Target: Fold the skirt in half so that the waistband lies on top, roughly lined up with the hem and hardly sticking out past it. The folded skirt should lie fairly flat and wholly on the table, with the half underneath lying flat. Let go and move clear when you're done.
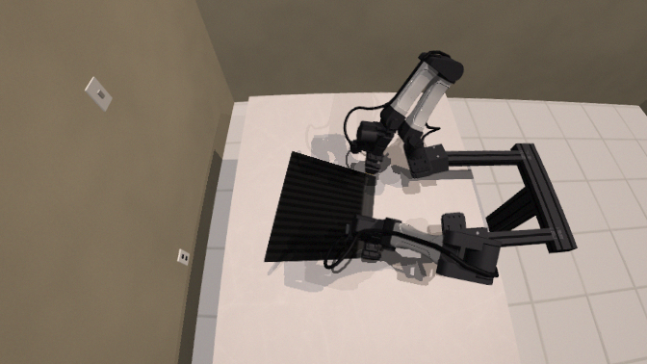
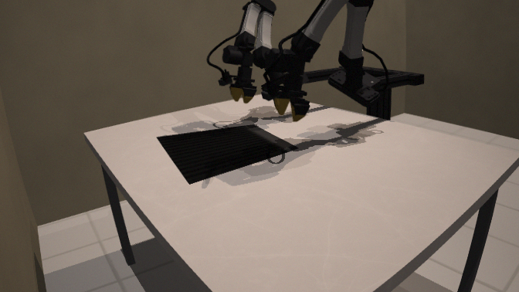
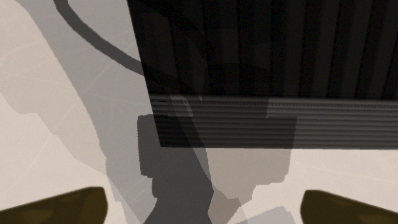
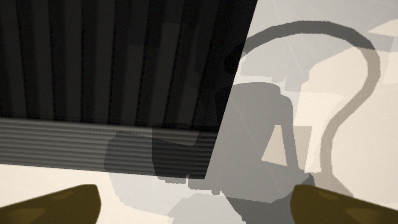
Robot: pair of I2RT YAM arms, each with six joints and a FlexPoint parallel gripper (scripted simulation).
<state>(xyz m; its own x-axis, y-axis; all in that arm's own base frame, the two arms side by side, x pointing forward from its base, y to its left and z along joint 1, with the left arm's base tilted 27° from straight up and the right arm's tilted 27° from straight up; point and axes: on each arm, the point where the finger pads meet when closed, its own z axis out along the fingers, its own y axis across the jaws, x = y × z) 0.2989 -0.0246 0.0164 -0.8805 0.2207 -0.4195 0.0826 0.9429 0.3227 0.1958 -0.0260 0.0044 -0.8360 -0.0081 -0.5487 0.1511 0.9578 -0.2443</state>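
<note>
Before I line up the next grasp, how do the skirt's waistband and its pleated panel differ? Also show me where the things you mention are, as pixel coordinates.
The waistband (image 1: pixel 368 206) (image 2: pixel 271 138) (image 3: pixel 345 129) (image 4: pixel 50 148) is a narrow strip; the pleated panel (image 1: pixel 318 207) (image 2: pixel 216 151) (image 3: pixel 300 50) (image 4: pixel 100 60) is far broader. The waistband's ribs run along its length, while the pleated panel's folds run crosswise to them. The waistband looks dark grey, the pleated panel nearer black. Both lie fairly flat on the table (image 1: pixel 289 327) (image 2: pixel 309 216).
</note>
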